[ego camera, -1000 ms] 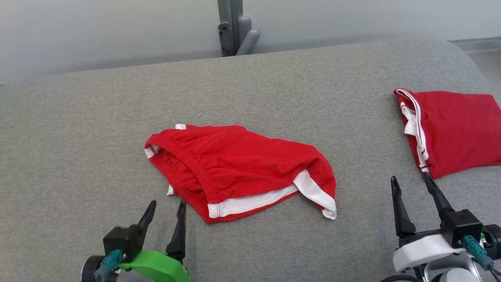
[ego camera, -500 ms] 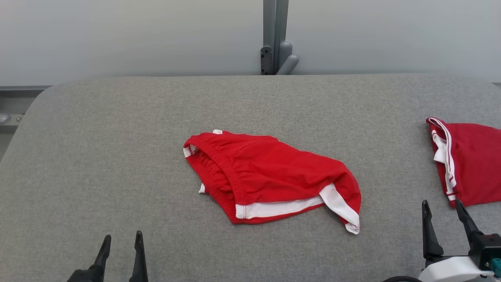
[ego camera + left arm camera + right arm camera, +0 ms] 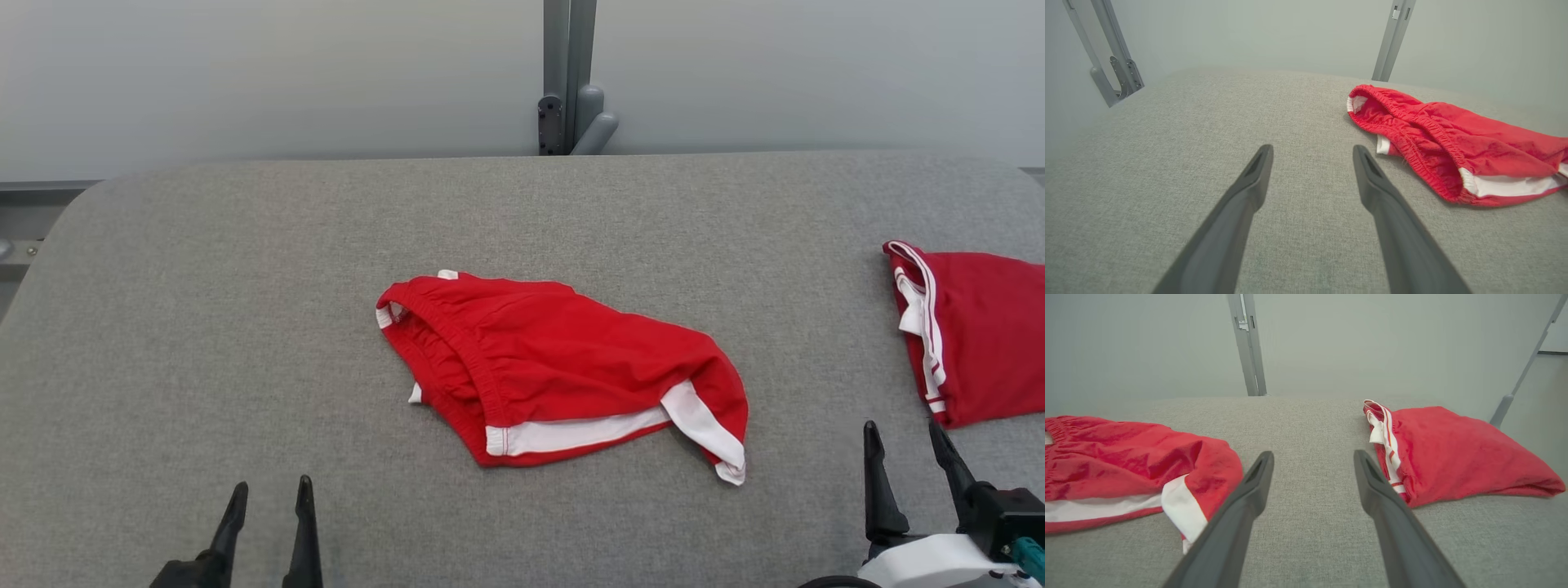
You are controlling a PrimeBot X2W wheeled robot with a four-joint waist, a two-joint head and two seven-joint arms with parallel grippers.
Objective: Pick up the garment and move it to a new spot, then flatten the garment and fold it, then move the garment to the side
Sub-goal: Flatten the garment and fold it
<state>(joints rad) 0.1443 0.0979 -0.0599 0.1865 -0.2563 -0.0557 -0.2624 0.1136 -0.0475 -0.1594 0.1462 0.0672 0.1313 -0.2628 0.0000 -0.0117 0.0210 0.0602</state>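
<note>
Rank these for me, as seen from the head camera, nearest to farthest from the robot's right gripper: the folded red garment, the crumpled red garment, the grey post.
From the right gripper:
1. the folded red garment, just ahead of it, at the far right.
2. the crumpled red garment, off to its left, mid-table.
3. the grey post, behind the far edge of the table.

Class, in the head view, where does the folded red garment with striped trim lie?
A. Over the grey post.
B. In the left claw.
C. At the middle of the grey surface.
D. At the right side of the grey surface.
D: the folded red garment lies at the right side of the grey surface, beyond the open right claw; a crumpled red garment holds the middle.
</note>
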